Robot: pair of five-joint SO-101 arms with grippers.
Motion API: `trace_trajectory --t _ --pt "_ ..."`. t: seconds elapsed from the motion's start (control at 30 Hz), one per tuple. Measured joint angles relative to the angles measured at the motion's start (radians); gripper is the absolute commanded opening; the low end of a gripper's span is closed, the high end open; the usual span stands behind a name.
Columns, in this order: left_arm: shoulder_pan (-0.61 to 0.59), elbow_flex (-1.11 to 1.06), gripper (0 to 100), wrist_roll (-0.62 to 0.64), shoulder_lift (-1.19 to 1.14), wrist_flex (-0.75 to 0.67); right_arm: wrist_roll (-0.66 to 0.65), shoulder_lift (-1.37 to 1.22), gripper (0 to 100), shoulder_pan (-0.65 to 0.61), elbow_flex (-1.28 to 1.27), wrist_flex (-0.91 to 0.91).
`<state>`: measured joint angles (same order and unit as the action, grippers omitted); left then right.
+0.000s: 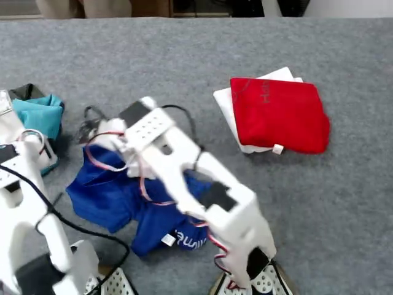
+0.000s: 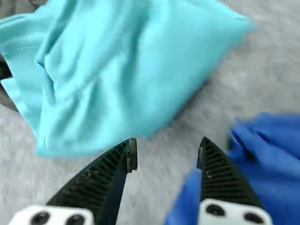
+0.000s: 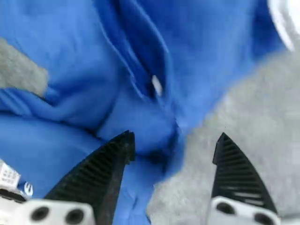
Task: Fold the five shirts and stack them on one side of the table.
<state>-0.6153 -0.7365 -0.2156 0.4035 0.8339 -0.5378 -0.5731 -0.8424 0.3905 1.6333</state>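
Crumpled blue shirt (image 1: 110,196) on the grey surface (image 1: 344,203), nothing gripped.
The right hand (image 3: 173,145) hangs wide open and empty over the blue shirt's edge, one finger above blue cloth, the other above bare surface. The left hand (image 2: 166,154), also open and empty, sits between it and the teal shirt (image 2: 117,70). The folded red shirt (image 1: 279,114) lies well apart.

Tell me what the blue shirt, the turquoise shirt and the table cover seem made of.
Blue shirt: soft matte knit, likely cotton; it crumples in limp folds. Turquoise shirt: thin matte jersey, softly creased. Table cover: grey felt or short-pile carpet, judging by its fuzzy surface.
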Motion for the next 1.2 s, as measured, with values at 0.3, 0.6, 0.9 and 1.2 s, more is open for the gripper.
trace_trajectory --t 0.3,0.6,0.9,1.2 --pt "-0.129 0.1 6 0.097 -0.37 -0.199 -0.002 -0.345 0.0 -0.04 0.396 0.121" --pt "-0.247 0.491 2 0.14 -0.612 -0.153 0.081 -0.367 0.2 0.063 0.46 0.124" --pt "-0.301 0.882 2 0.14 -0.614 0.017 0.084 -0.215 0.2 0.259 0.443 0.124" --pt "-0.241 0.933 2 0.14 -0.614 0.213 0.084 -0.021 0.2 0.442 0.368 0.124"
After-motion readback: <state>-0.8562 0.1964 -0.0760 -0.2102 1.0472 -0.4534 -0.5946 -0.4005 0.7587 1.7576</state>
